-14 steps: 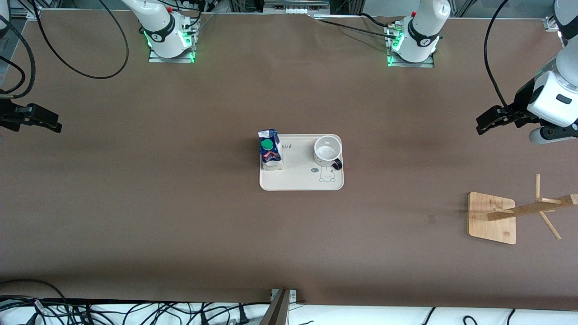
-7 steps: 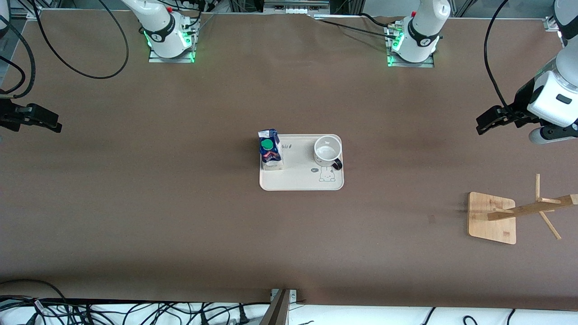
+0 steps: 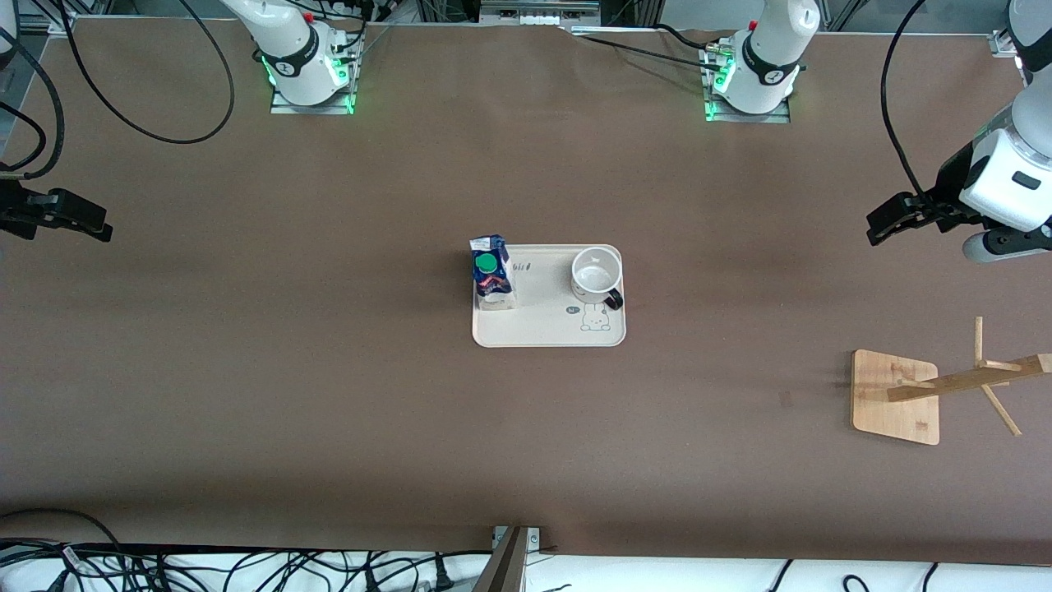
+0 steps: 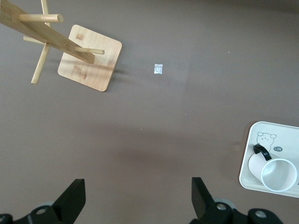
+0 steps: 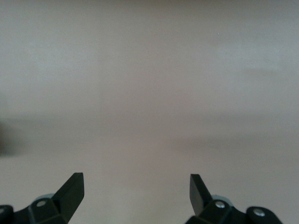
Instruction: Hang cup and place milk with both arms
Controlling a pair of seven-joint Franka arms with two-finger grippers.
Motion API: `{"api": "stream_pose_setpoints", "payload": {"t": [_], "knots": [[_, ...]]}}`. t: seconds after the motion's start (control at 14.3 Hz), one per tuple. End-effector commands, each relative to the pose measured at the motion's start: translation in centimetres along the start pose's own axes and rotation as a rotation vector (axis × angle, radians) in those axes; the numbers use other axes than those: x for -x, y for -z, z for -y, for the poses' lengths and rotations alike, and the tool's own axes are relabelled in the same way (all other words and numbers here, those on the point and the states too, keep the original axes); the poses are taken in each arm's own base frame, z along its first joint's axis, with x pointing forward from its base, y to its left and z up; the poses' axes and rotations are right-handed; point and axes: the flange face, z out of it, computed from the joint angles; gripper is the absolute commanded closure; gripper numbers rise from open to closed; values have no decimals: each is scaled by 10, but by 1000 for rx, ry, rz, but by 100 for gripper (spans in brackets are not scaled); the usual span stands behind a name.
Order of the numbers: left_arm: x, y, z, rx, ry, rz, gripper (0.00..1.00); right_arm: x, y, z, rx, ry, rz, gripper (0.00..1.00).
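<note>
1 cup (image 3: 595, 275), 1 milk (image 3: 491, 275), 1 tray (image 3: 542, 330)

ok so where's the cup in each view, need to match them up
Front view: the cup stands upright on the tray, at the corner toward the left arm's end, its black handle pointing toward the camera.
Left wrist view: the cup is at the picture's edge, on the tray's corner.
Right wrist view: not in it.
Shared landmark: the tray's bunny print beside the handle.
</note>
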Motion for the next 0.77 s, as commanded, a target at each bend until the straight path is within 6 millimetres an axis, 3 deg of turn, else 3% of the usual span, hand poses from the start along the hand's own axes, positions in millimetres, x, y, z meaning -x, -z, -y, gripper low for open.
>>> {"api": "stream_pose_setpoints", "payload": {"t": [0.0,0.7], "knots": [[7,5,3,17,-17,4,0,3,6,1,0,-3,-7,0],[7,7,1,12,-25,-1,0,-2,-9,8,-9,12,28,0]]}}
